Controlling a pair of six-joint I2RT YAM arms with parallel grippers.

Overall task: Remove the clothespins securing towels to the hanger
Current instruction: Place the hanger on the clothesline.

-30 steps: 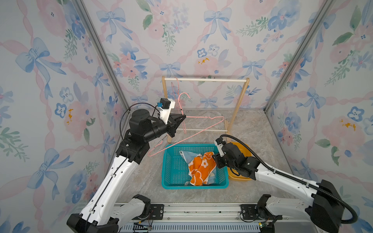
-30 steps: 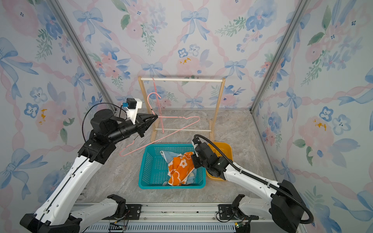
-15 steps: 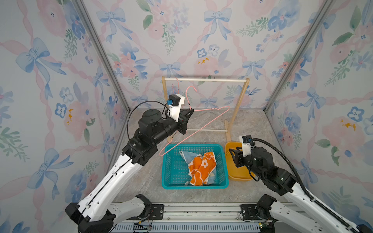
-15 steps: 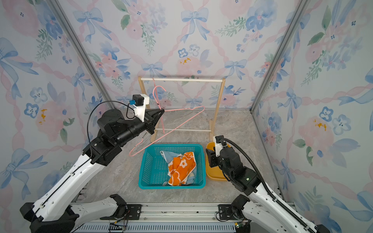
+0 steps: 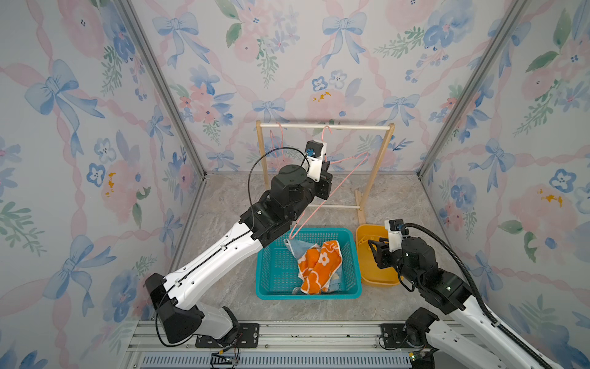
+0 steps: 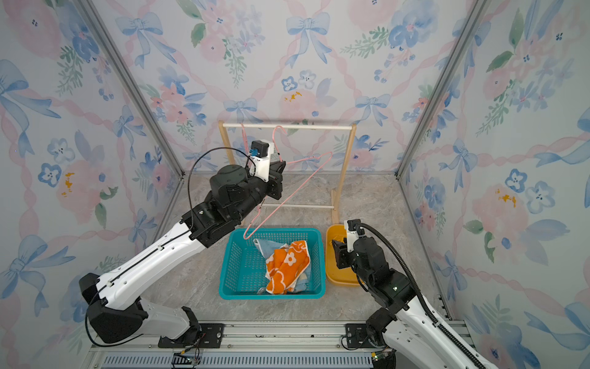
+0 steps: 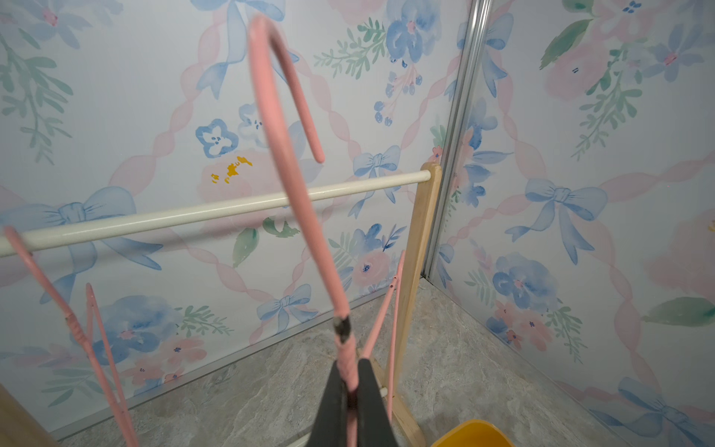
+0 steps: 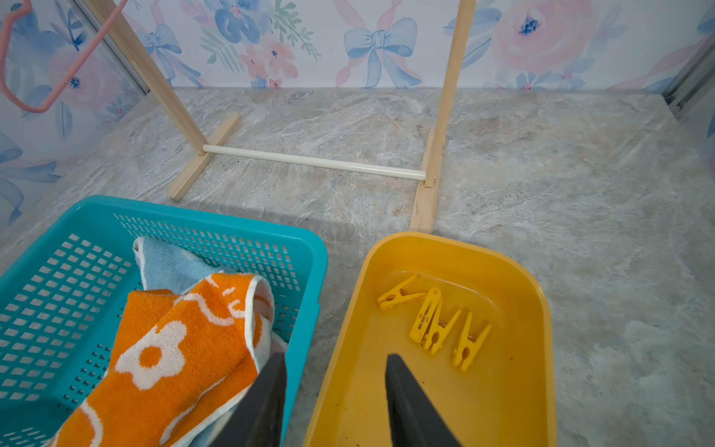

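My left gripper (image 7: pixel 350 363) is shut on the neck of a bare pink wire hanger (image 5: pixel 348 166), held up near the rack's white top rail (image 7: pixel 193 213). The hanger's hook (image 7: pixel 271 116) crosses in front of that rail. Both towels lie in the teal basket (image 5: pixel 306 294), the orange one (image 8: pixel 182 348) on top of the light blue one (image 8: pixel 170 267). Several yellow clothespins (image 8: pixel 433 321) lie in the yellow tray (image 8: pixel 387 247). My right gripper (image 8: pixel 334 358) is open and empty, low over the gap between basket and tray.
A second pink hanger (image 5: pixel 277 140) hangs at the left end of the wooden rack (image 5: pixel 376 169). The rack's feet and lower bar (image 8: pixel 313 162) stand just behind the basket and tray. Floral walls close in on three sides.
My left arm has lifted the hanger up and back towards the top rail. My right arm has drawn back from the basket to the yellow tray's side.
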